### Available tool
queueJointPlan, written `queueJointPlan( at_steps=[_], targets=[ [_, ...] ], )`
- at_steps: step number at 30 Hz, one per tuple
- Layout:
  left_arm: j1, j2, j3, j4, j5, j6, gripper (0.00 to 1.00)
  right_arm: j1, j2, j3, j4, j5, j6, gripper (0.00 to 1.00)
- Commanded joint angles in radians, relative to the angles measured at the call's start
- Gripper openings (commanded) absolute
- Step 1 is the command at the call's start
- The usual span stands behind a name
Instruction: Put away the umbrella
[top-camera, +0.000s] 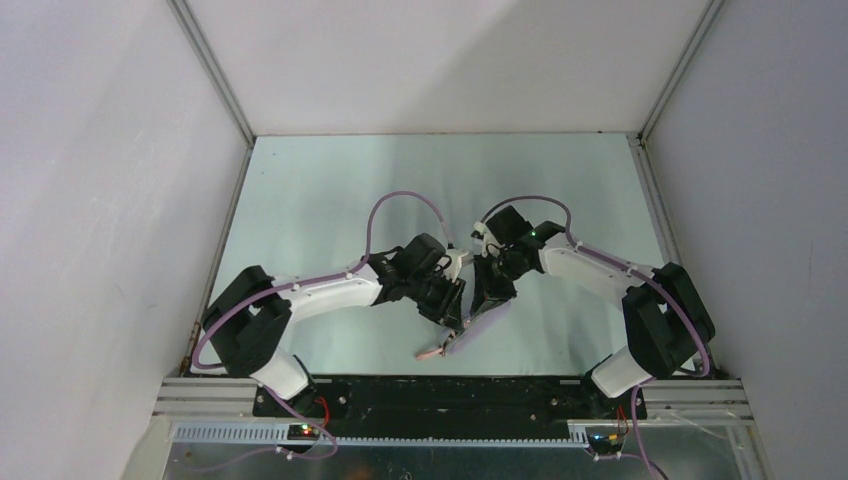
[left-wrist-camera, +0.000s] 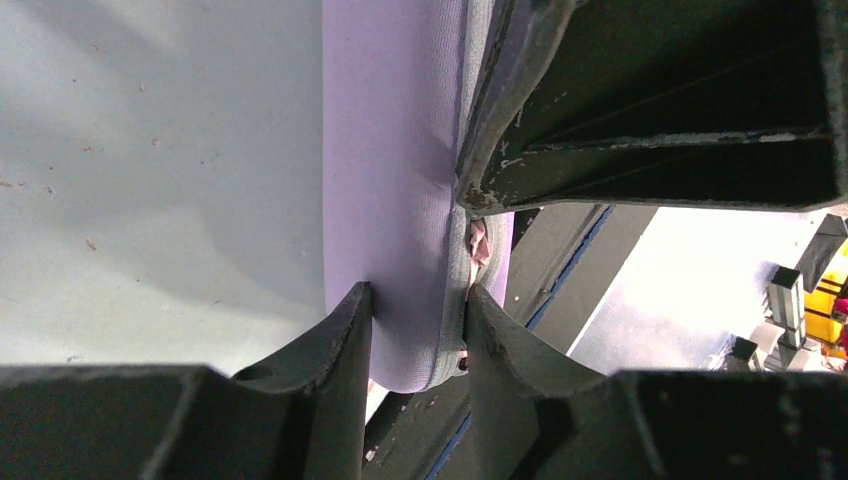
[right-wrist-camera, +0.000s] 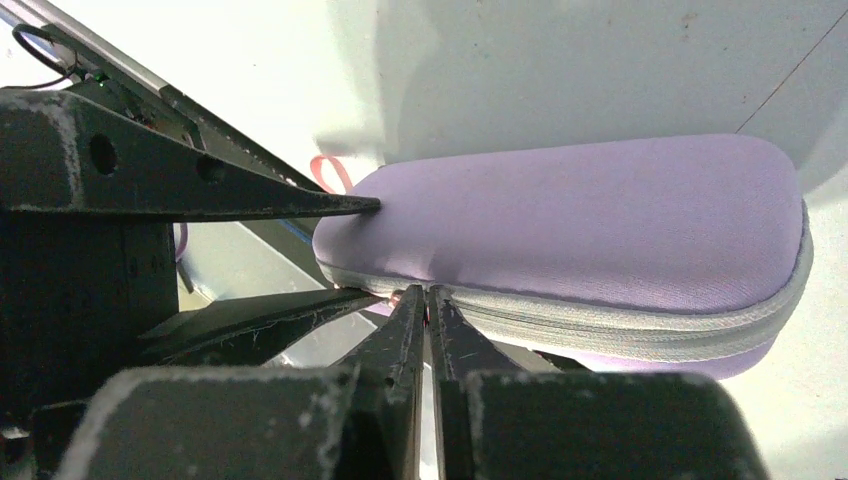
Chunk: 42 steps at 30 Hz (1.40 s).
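Two claws on one thing: the lilac case (top-camera: 487, 320), mid-table (top-camera: 330, 200) toward the front edge, tilted with its near end low. Can't tell if that end touches the table.

Left claw (left-wrist-camera: 418, 300): narrow grip, clamped across the case near its end, one finger (left-wrist-camera: 335, 345) on each side, both touching.

Right claw (right-wrist-camera: 415, 292): jaws practically together, tips pressed at the grey zip (right-wrist-camera: 620, 325). Can't tell whether anything is pinched between them.

Umbrella (right-wrist-camera: 330, 172): almost all hidden inside the case. Only pink bits show: a loop poking out at the near end, and a sliver in the seam in the left wrist view.

In the way: the claws are crowded together at the same end of the case. The right claw's body fills the upper right of the left wrist view, hard against the seam.

Around: purple cables (top-camera: 400, 197) arch over both wrists, black rail (top-camera: 450, 395) just in front of the case's low end, white walls (top-camera: 100, 200) on three sides.
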Motion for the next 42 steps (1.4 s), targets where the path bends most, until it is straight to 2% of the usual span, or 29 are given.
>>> queueJointPlan(
  at_steps=[1,10,11,13,16,18,22,27,31,33,42],
  targets=[
    [-0.013,0.029,-0.002,-0.002,-0.1,0.03,0.23,0.053,-0.007,0.005,0.078,0.02,-0.014,0.05],
    [-0.012,0.039,0.006,-0.017,-0.1,0.039,0.23,0.06,-0.012,0.004,0.019,0.026,-0.031,0.06],
    [-0.012,0.042,0.009,-0.02,-0.101,0.041,0.23,0.06,-0.015,0.004,0.017,0.023,-0.032,0.01],
    [-0.013,0.039,0.014,-0.023,-0.099,0.042,0.27,0.061,-0.015,0.004,0.014,0.011,-0.034,0.0],
    [-0.01,0.032,0.024,-0.027,-0.077,0.042,0.49,0.061,-0.014,0.004,0.026,-0.008,-0.028,0.0],
    [-0.011,0.021,0.035,-0.029,-0.067,0.039,0.59,0.062,-0.017,0.004,0.038,-0.016,-0.02,0.0],
    [-0.006,-0.003,0.058,-0.03,-0.05,0.024,0.66,0.061,-0.015,0.004,0.045,-0.024,-0.019,0.0],
    [0.016,-0.019,0.062,-0.001,-0.018,-0.013,0.67,0.06,-0.015,0.005,0.045,-0.023,-0.022,0.0],
    [0.048,-0.036,0.033,0.057,0.03,-0.059,0.57,0.06,-0.014,0.004,0.045,-0.028,-0.023,0.0],
    [0.07,-0.053,0.004,0.107,0.058,-0.09,0.56,0.061,-0.014,0.004,0.044,-0.031,-0.024,0.0],
    [0.084,-0.064,-0.013,0.13,0.077,-0.088,0.57,0.06,-0.01,0.004,0.046,-0.042,-0.026,0.0]
  ],
)
